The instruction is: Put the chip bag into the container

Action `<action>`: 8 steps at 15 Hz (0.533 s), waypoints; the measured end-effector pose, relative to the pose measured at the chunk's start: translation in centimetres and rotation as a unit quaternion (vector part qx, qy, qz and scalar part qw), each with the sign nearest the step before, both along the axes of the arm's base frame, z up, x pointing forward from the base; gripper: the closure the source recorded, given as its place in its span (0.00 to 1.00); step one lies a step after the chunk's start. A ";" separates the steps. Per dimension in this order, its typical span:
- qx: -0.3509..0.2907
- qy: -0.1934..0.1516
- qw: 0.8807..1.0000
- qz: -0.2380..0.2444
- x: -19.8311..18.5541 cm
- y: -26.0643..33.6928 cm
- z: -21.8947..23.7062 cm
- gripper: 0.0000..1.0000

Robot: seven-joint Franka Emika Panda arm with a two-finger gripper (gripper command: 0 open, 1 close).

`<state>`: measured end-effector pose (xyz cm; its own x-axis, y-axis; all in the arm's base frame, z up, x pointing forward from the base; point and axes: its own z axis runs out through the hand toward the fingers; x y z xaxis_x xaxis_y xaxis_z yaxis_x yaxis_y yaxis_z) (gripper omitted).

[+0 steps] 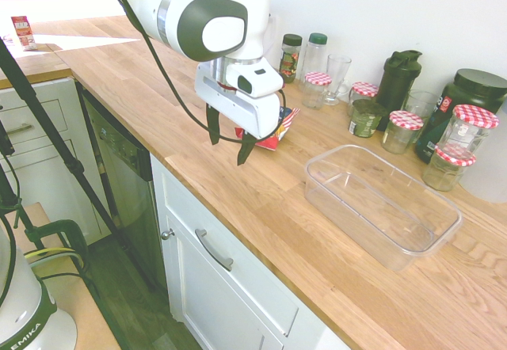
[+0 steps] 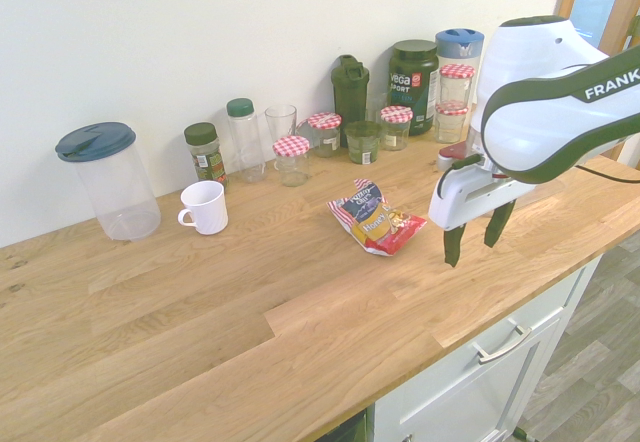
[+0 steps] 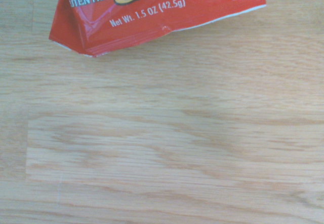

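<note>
White arm [image 1: 212, 25] leans in, hand [image 1: 229, 153] spread near the chip bag [image 2: 376, 224]; closing off-centre might pinch only slippery edge.

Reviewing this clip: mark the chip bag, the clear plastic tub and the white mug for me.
Chip bag [image 2: 376, 222]: second exterior view, on its printed front.
Clear plastic tub [image 1: 314, 162]: first exterior view, on its rim near the left corner.
White mug [image 2: 207, 208]: second exterior view, on its side wall.
</note>
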<state>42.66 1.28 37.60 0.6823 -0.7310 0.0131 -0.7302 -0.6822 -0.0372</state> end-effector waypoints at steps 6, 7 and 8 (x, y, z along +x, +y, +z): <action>-0.020 -0.013 1.000 0.000 0.6 1.7 0.9 0.00; -0.028 -0.018 0.999 0.000 1.0 2.2 1.5 0.00; -0.037 -0.022 0.999 0.001 1.5 2.7 2.1 0.00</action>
<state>44.19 3.95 39.75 0.6812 -0.7257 0.0966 -0.7277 -0.6856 -0.0193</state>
